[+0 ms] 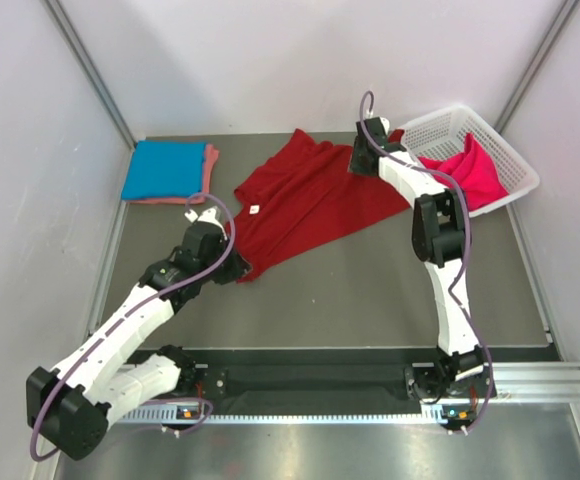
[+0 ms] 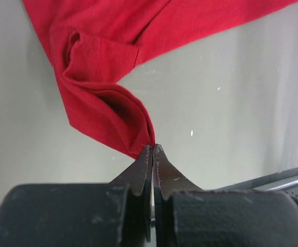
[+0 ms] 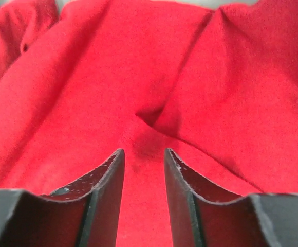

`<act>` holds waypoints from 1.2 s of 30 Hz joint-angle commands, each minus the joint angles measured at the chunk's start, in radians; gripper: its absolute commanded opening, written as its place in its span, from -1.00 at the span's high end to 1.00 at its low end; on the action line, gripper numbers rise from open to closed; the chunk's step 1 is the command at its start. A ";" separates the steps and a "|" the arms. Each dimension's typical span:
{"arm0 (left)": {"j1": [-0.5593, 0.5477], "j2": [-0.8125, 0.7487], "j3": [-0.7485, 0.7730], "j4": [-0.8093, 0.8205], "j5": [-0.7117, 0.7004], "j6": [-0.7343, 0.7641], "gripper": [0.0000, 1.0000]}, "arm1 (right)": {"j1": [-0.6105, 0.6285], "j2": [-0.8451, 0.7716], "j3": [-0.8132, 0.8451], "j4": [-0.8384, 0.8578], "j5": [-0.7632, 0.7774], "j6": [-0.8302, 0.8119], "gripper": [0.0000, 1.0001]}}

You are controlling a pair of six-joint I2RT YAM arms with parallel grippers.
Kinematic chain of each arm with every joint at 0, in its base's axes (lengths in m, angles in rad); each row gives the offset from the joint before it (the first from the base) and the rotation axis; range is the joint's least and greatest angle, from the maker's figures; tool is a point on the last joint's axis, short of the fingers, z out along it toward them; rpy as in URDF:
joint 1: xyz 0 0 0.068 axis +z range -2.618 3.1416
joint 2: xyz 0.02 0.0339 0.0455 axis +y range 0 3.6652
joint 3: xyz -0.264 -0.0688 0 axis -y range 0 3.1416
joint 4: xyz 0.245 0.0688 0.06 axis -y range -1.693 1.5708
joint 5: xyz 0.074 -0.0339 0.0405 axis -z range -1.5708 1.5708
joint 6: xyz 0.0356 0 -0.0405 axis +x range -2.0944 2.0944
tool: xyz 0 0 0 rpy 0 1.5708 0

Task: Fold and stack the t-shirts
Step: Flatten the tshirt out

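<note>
1. Dark red shirt (image 1: 310,200) lies spread but rumpled on the table (image 1: 370,290), mid-table toward the far edge. It runs diag. from near-left to far-right.
2. Left fingers (image 2: 148,159) are pressed tight together, pinching the very tip of the shirt's near-left corner. Cloth bunches into folds just beyond the tips, and the rest trails off toward the far edge.
3. Right fingers (image 3: 110,177) sit over the shirt's far-right end, close to the far edge & just beside the basket (image 1: 470,122). There's a narrow gap betw. them, and red cloth fills the view under & betw. the tips, w/ a crease just ahead. They aren't clamped on anything.
4. Blue shirt (image 1: 163,168) is folded flat in the far-left corner, on top of the salmon pink shirt (image 1: 211,160). Only the pink one's right & near edges peek out. Both are well apart from either pair of fingers.
5. Hot pink shirt (image 1: 473,170) is heaped in the white lattice basket at the far-right corner.
6. Labels: small white tag (image 1: 255,208) on the red shirt nr its left edge, too small to read.
</note>
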 commanded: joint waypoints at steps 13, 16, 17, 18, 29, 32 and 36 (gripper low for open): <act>0.004 0.009 0.072 0.024 -0.025 0.017 1.00 | 0.000 0.072 0.087 0.004 -0.035 0.015 0.26; 0.004 -0.010 0.064 0.021 -0.033 0.007 1.00 | 0.000 0.081 0.087 0.001 -0.038 0.018 0.42; 0.004 -0.014 0.063 0.020 -0.033 0.006 1.00 | 0.000 0.078 0.086 0.005 -0.033 0.016 0.61; 0.004 -0.019 0.061 0.017 -0.034 0.003 1.00 | 0.001 0.074 0.089 0.007 -0.030 0.006 0.74; 0.006 0.001 0.072 0.020 -0.047 -0.002 1.00 | -0.004 -0.324 -0.211 -0.114 -0.042 0.038 1.00; 0.007 0.009 0.093 0.007 -0.044 0.023 1.00 | -0.004 -0.507 -0.473 -0.111 -0.091 0.054 0.98; 0.010 0.016 0.112 -0.020 -0.047 0.043 1.00 | 0.003 -0.736 -0.820 -0.085 -0.200 0.067 0.73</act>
